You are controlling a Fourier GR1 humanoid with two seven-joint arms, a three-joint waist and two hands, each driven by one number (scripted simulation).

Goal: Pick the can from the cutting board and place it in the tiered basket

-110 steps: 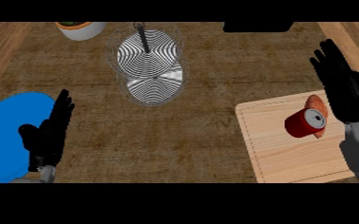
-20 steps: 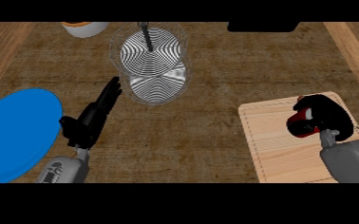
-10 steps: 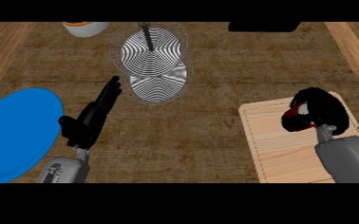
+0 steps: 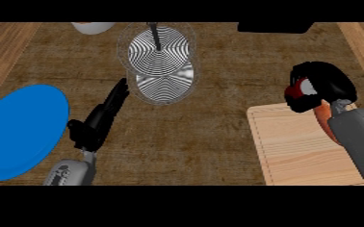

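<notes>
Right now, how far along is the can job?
Done: the right hand is curled round the red can. In hand: the can sits at the cutting board's far edge; whether it is lifted clear I cannot tell. Left: moving it to the tiered basket, which holds no can. The left hand rests open, idle.

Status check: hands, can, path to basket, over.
Right hand shut on can, at far edge of cutting board. Left hand open, left of tiered basket. Only counter between can and basket.
</notes>
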